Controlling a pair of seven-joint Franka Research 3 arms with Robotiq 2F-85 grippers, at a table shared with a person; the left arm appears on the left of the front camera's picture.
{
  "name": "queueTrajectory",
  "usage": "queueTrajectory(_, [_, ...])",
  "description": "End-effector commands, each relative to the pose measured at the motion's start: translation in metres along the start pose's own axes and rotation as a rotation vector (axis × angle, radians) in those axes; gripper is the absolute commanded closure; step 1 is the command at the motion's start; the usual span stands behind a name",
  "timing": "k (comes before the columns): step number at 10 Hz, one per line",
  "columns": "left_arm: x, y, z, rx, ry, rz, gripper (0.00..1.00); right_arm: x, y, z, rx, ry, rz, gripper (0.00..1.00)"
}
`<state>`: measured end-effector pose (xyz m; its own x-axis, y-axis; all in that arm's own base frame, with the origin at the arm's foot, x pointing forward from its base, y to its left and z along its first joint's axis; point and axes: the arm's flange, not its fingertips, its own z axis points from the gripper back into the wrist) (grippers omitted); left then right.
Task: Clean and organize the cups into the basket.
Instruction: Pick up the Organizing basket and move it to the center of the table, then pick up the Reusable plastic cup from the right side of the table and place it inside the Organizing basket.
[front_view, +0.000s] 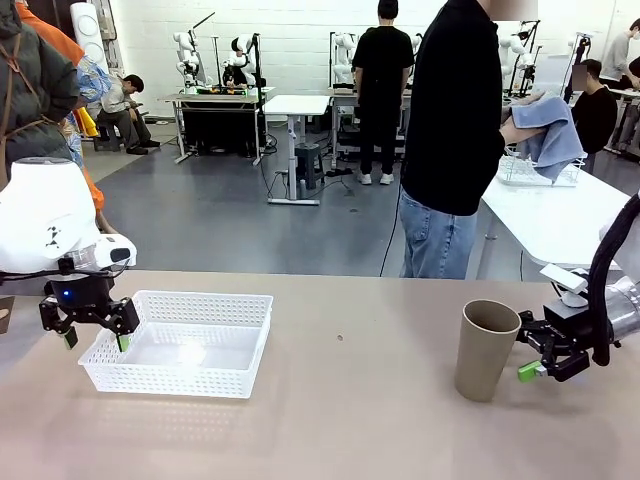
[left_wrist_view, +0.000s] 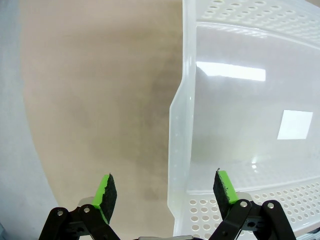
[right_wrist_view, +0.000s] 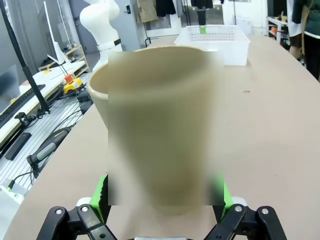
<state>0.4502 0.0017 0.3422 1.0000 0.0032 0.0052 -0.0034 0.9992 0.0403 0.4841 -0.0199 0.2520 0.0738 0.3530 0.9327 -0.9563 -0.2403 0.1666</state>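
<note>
A tan-brown cup (front_view: 487, 350) stands upright on the table at the right. My right gripper (front_view: 525, 350) is open just to its right at table height. In the right wrist view the cup (right_wrist_view: 155, 125) rises close between the green pads (right_wrist_view: 222, 195), and the jaws are not closed on it. The white mesh basket (front_view: 230, 372) sits on the left with nothing in it. My left gripper (front_view: 95, 340) hangs open over its left wall. In the left wrist view that gripper (left_wrist_view: 165, 190) straddles the basket (left_wrist_view: 177, 125), one finger outside and one inside.
A person stands beyond the far edge at the right, holding a blue-grey cloth (front_view: 548, 130) over a white wire basket (front_view: 540, 172) on a white side table (front_view: 560, 220). Bare tabletop (front_view: 360, 400) lies between basket and cup.
</note>
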Motion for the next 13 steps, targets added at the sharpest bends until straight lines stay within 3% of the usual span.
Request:
queueTrajectory(1, [0.003, 0.001, -0.009, 0.051, 0.021, 0.015, 0.0, 0.008, -0.011, -0.011, 0.023, -0.025, 0.024, 0.0])
queueTrajectory(8, [0.01, 0.0, -0.017, 0.055, 0.058, 0.021, 0.0, 0.007, -0.022, -0.044, 0.127, -0.069, 0.033, 0.0])
queueTrajectory(13, [0.008, 0.005, -0.007, -0.086, 0.082, -0.003, 0.0, 0.008, -0.023, -0.058, 0.128, -0.074, 0.067, 0.0])
